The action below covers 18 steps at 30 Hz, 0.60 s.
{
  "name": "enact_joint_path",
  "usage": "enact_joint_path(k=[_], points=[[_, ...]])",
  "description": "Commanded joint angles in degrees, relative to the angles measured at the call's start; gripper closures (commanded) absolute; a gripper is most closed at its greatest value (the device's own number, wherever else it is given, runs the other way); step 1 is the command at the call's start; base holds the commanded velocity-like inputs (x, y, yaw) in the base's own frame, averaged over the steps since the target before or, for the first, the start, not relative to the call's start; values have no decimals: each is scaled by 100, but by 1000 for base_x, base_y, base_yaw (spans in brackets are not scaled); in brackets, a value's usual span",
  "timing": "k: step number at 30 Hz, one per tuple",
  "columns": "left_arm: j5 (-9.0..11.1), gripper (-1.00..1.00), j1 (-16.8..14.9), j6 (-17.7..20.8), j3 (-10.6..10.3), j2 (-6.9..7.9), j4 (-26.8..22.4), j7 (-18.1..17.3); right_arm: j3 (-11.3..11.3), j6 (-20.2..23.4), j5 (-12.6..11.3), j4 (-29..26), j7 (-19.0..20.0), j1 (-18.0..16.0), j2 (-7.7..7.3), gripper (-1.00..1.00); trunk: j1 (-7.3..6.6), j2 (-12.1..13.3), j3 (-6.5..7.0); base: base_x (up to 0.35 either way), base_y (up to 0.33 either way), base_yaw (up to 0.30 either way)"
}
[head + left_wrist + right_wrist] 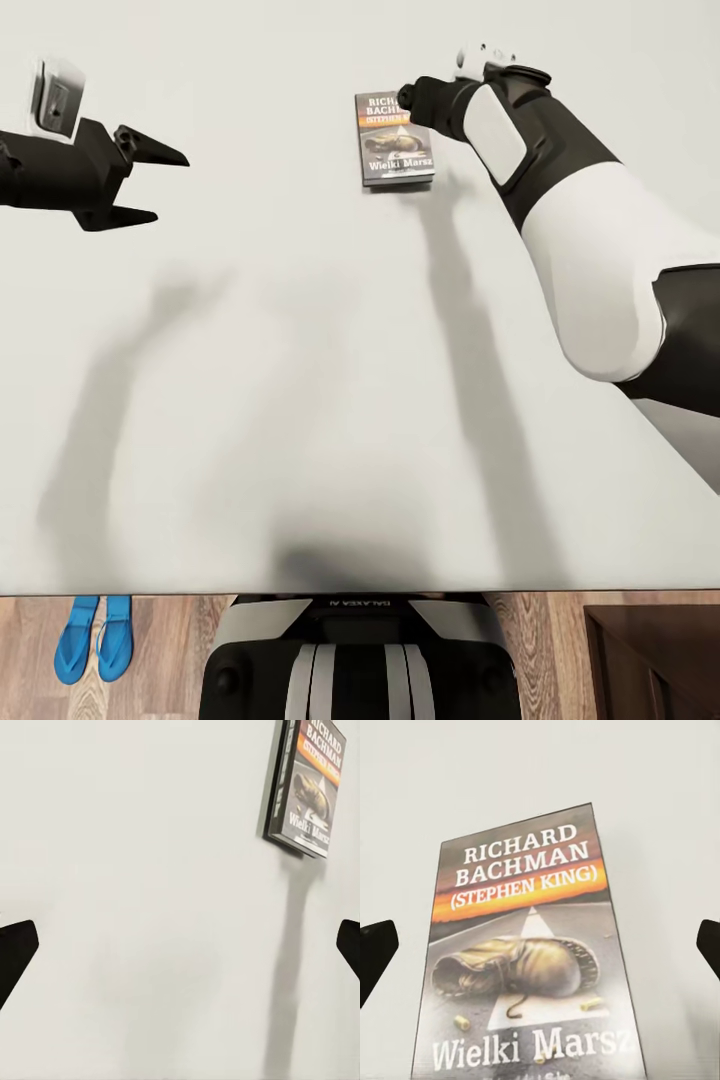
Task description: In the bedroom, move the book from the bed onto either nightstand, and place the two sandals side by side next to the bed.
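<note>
1. Head view: the book [395, 140] lies flat on the bed [300, 400], not yet lifted.
2. The right tool [408, 97] hangs over the book's upper edge; its wrist view shows the fingers [376, 956] spread wide, gripping nothing.
3. The left tool [150, 185] hovers spread, well apart from the book.
4. Both sandals [95, 635] lie together on the floor by the bed, apparently placed.
5. Left: grasp the book, carry it to a nightstand.
</note>
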Motion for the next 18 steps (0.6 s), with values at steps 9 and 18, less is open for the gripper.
enact_joint_path(k=[9,18], points=[[48,-100,-5,12,-27,-2,-2,56,20,202,14,-40,6,-93,2,-100,0,-1,-71,0,0,0],[50,-100,-84,12,-6,-41,1,56,68,898,302,115,87,-788,2,-100,0,-1,-150,0,0,0]])
